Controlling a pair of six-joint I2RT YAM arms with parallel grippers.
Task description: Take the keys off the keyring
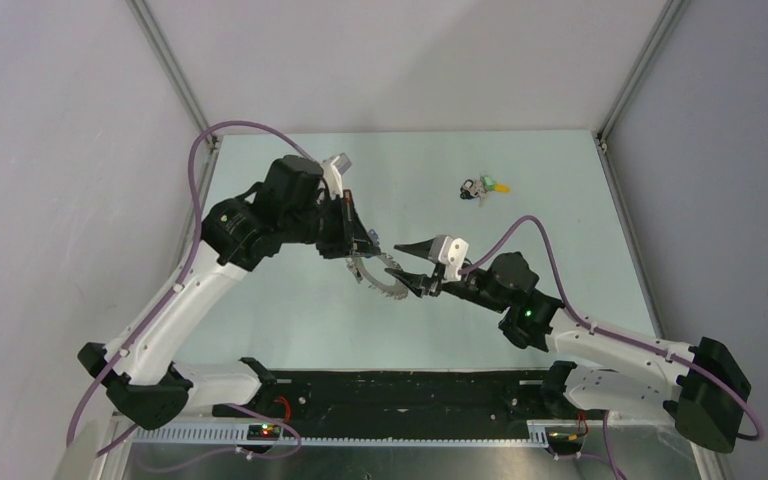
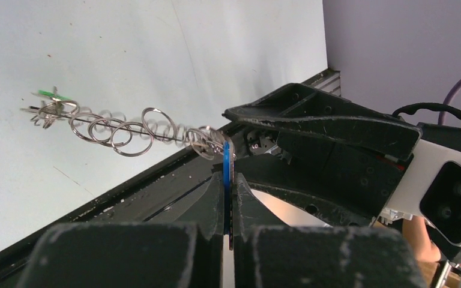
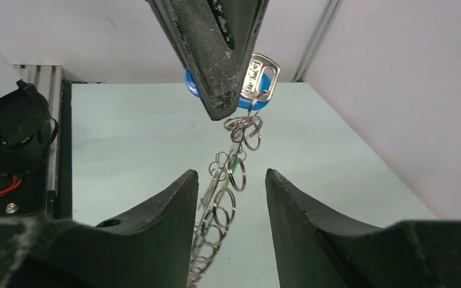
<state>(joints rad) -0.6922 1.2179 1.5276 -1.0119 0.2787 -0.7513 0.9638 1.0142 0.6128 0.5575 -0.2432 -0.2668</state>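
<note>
The keyring (image 1: 382,273), fringed with small rings and keys, hangs in the air between both arms. My left gripper (image 1: 364,248) is shut on a blue-headed key (image 2: 226,171) at the keyring's top, and the ring (image 2: 123,129) trails away edge-on. My right gripper (image 1: 417,266) is open, with its jaws on either side of the keyring's right edge. In the right wrist view the right gripper (image 3: 231,174) is open around the hanging chain of rings (image 3: 225,198), below the left fingers (image 3: 216,54) pinching the blue-headed key (image 3: 263,75).
A small clump of loose keys (image 1: 483,188) with green and yellow heads lies on the pale green table (image 1: 260,330) toward the back, right of centre. Grey walls enclose the table. A black rail (image 1: 410,390) runs along the near edge between the arm bases.
</note>
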